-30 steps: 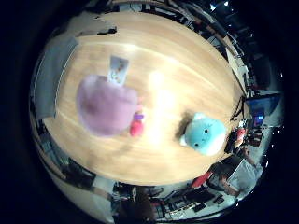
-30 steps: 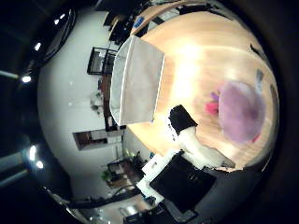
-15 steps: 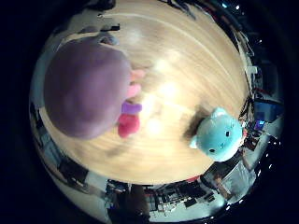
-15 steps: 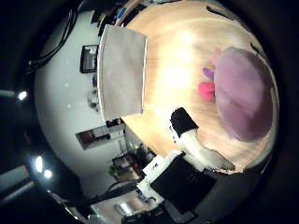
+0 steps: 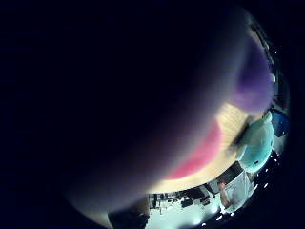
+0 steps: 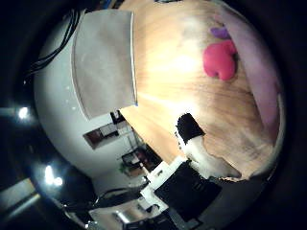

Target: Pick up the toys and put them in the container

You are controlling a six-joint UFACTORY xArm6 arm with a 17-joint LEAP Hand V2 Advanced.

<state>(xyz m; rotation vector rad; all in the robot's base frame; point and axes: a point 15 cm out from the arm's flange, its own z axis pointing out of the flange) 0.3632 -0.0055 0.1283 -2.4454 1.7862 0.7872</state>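
- Your hand (image 6: 201, 158) sits very low over the purple plush toy (image 6: 261, 81); the toy fills most of the little finger side view, so it lies right against the palm.
- One white finger with a black tip (image 6: 189, 128) reaches out over the wooden bench (image 6: 168, 72), its tip close to the surface and clear of the toy; you cannot tell whether the other fingers are spread or curled round the plush.
- The purple toy lies on the bench, with its pink foot (image 6: 219, 60) sticking out beside it on the wood.
- Farther along the bench, a teal plush toy (image 5: 257, 143) sits apart from the purple one.
- The grey fabric container (image 6: 105, 60) stands at the bench's far edge, well apart from both toys.
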